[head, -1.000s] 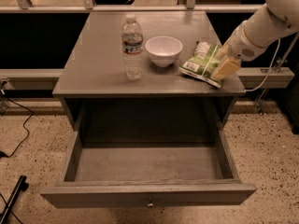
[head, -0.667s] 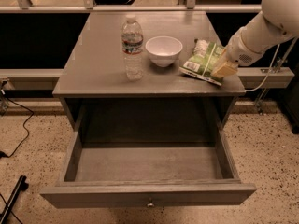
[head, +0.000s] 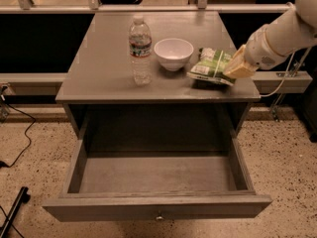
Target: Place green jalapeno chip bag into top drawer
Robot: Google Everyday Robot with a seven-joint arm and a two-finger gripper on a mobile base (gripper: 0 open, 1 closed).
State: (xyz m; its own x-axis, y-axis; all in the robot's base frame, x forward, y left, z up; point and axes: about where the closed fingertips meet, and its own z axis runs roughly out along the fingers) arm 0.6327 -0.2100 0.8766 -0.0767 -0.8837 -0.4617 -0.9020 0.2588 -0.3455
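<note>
The green jalapeno chip bag point(head: 210, 65) is at the right of the grey cabinet's top point(head: 109, 68), held a little above the surface with a dark shadow under it. My gripper point(head: 231, 68) reaches in from the right on the white arm and is shut on the bag's right end. The top drawer point(head: 158, 207) is pulled fully open below the cabinet top, at the front. Its inside is bare and its small knob shows on the front panel.
A white bowl point(head: 173, 53) stands just left of the bag. A clear water bottle point(head: 140, 51) stands upright left of the bowl. A light metal rail and ledge run behind the cabinet. Cables lie on the speckled floor point(head: 29, 148) at left.
The gripper and the bag have shifted slightly to the left, toward the bowl. The drawer, bowl and bottle have not moved.
</note>
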